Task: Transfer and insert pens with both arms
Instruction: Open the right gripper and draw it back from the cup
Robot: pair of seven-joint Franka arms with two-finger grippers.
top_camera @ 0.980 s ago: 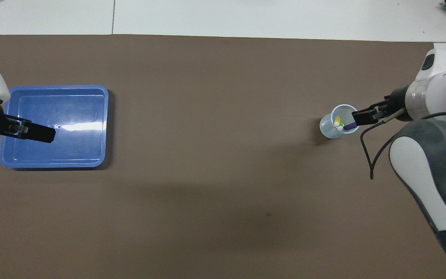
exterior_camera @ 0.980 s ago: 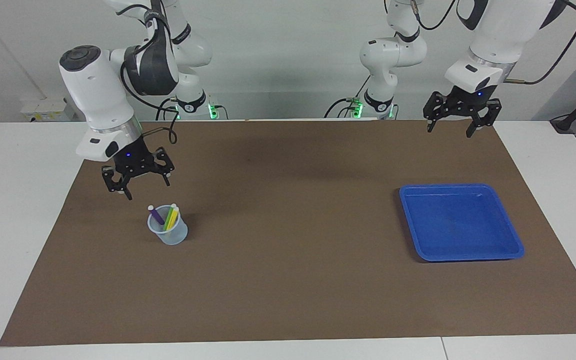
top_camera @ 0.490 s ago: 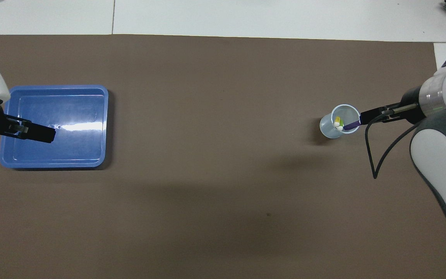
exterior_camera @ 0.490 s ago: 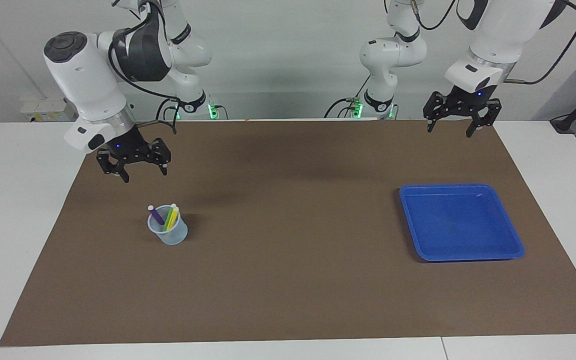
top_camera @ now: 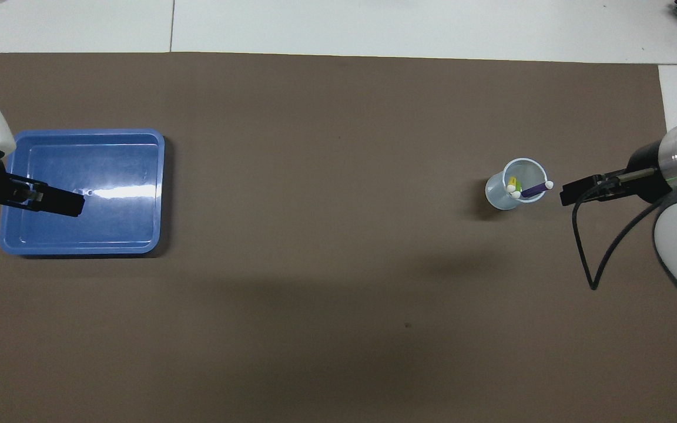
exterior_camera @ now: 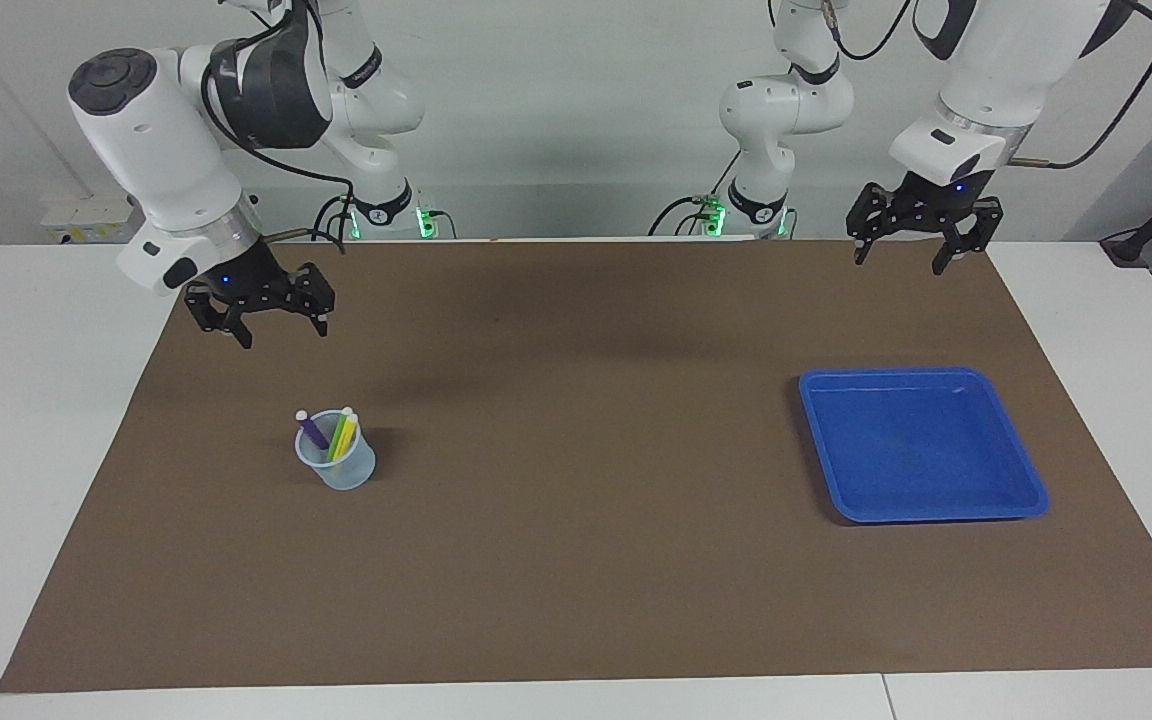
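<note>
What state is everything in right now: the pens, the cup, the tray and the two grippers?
Yellow, purple and green marker pens: standing in the cup.
Translucent pale-blue plastic cup: upright, holding all three.
Blue plastic tray: empty.
Right gripper: open, holding nothing.
Left gripper: open, holding nothing, waiting.

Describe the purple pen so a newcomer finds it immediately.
On the brown mat, toward the right arm's end, stands a translucent pale-blue cup holding three pens. The purple pen leans apart from the yellow and green pair, the only dark one.
</note>
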